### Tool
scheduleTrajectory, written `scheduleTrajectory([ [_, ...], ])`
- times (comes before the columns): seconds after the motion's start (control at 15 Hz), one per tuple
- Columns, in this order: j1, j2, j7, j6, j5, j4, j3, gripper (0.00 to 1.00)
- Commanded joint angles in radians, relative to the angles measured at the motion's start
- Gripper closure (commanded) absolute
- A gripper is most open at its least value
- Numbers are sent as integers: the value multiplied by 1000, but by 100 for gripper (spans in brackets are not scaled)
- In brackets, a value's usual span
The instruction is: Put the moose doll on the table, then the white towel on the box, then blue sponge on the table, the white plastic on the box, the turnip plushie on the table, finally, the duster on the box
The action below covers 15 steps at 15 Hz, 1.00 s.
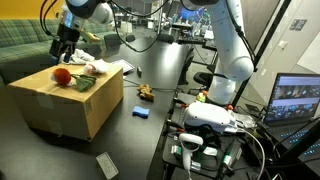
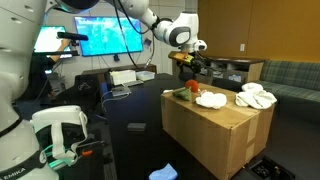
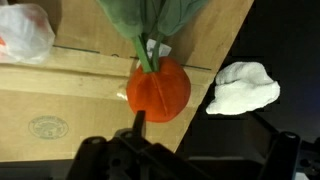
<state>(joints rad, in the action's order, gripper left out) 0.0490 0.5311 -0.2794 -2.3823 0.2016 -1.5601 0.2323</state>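
The turnip plushie [image 3: 158,88], a red-orange ball with green leaves, lies on the tan box [image 3: 60,100]. My gripper [image 3: 205,135] hangs open just above it with nothing between the fingers; it also shows over the box [image 1: 60,115] in both exterior views [image 1: 65,45] [image 2: 188,60]. Left of the leaves lies the white plastic [image 3: 25,30]. The white towel [image 3: 243,87] sits at the box's edge, right of the ball. On the black table [image 1: 150,70] are the moose doll [image 1: 146,93], the blue sponge [image 1: 140,113] and the grey duster [image 1: 107,165].
A green sofa [image 1: 20,45] stands behind the box. My arm's base and monitors [image 1: 295,100] crowd the table's far side, with cables and equipment [image 1: 205,135] near it. A wall screen [image 2: 95,35] glows behind.
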Motion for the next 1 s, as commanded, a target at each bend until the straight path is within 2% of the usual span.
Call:
scheduleTrajectory([
  [0.0, 6, 14, -56, -112, 12, -26, 16, 0],
  [0.27, 1, 52, -97, -171, 3, -33, 31, 0],
  [0.93, 2, 89, -141, -181, -18, -40, 37, 0],
])
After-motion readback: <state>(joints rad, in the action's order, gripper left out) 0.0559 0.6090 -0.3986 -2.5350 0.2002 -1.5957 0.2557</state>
